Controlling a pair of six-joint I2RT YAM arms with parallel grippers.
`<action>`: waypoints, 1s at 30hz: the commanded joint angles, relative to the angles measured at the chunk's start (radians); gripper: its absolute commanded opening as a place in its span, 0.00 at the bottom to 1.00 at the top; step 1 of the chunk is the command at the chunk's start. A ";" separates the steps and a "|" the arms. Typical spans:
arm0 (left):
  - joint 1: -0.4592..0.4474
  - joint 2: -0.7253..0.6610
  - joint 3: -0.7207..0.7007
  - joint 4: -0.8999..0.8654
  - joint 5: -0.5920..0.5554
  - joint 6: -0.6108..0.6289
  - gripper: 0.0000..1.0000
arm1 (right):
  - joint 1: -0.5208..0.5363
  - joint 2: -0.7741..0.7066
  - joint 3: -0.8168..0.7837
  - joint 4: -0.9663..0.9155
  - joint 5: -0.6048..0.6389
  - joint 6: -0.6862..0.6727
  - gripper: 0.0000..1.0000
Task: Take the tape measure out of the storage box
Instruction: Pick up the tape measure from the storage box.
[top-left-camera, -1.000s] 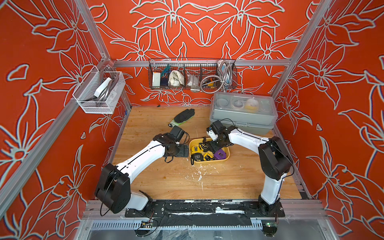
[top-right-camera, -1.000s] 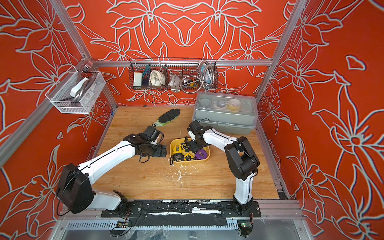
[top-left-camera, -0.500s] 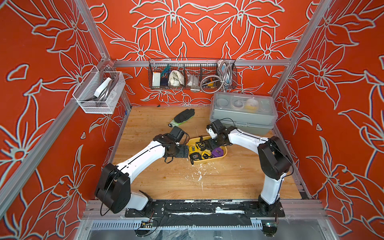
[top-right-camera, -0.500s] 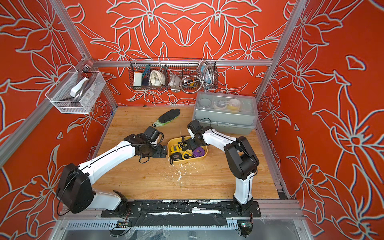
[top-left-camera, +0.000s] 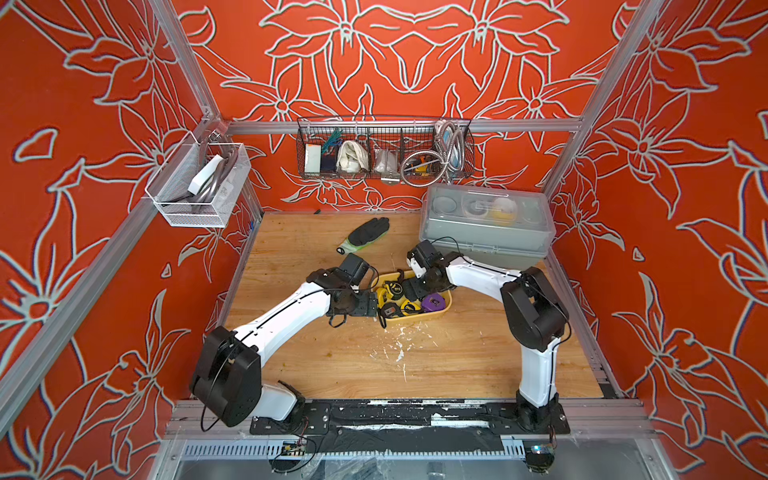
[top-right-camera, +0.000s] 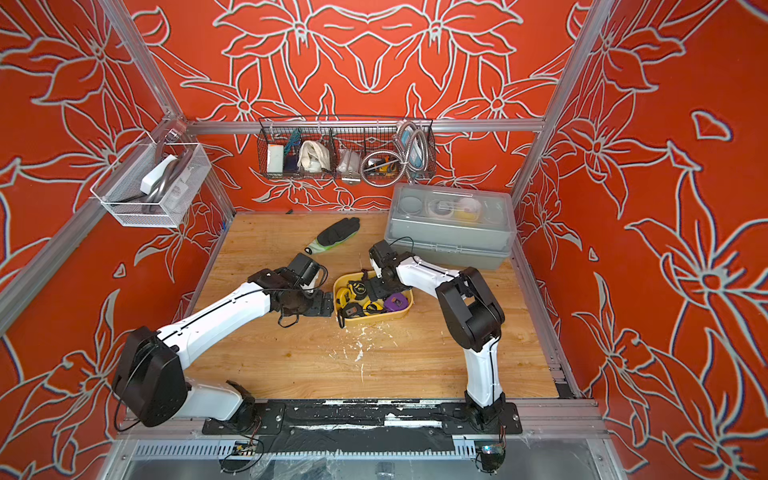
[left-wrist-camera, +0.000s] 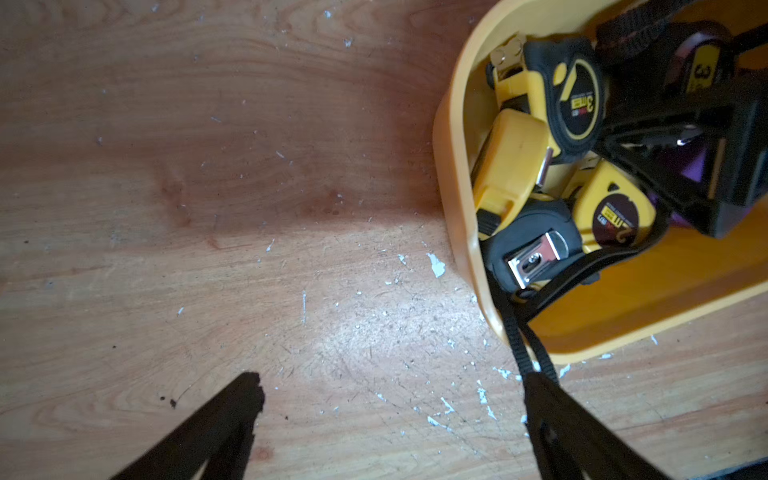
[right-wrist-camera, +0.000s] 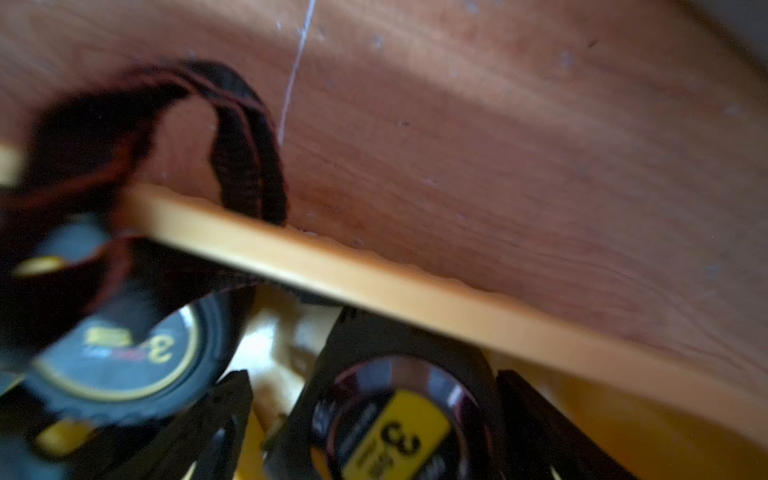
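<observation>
The yellow storage box (top-left-camera: 415, 322) (top-right-camera: 374, 322) (left-wrist-camera: 457, 174) sits mid-table with several tape measures inside. My right gripper (top-left-camera: 409, 286) (top-right-camera: 376, 286) (right-wrist-camera: 374, 378) reaches down into it. It is open, its fingers on either side of a black tape measure (right-wrist-camera: 399, 424) with a yellow "3" label, with a gap showing at one finger. My left gripper (top-left-camera: 370, 303) (top-right-camera: 328, 303) (left-wrist-camera: 395, 378) is open over bare wood beside the box's left end. A black wrist strap (left-wrist-camera: 515, 332) trails over the rim to one of its fingers.
A grey lidded case (top-left-camera: 486, 232) stands behind the right arm. A black and green glove (top-left-camera: 368, 232) lies at the back. Wire baskets hang on the back wall (top-left-camera: 382, 153) and the left wall (top-left-camera: 199, 183). White flecks (top-left-camera: 399, 353) dot the wood in front of the box.
My right gripper's jaws have spread wider inside the box, and the box has shifted and turned slightly. The left arm has stayed in place.
</observation>
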 joint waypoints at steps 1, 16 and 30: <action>-0.008 -0.028 -0.016 -0.007 -0.009 0.008 1.00 | 0.007 0.053 0.001 -0.056 0.036 0.023 0.93; -0.010 -0.028 0.004 -0.015 -0.018 0.025 0.99 | 0.028 -0.030 -0.035 0.001 0.096 -0.006 0.55; -0.078 0.102 0.226 -0.083 -0.067 0.108 1.00 | -0.016 -0.351 0.035 -0.127 0.172 -0.045 0.46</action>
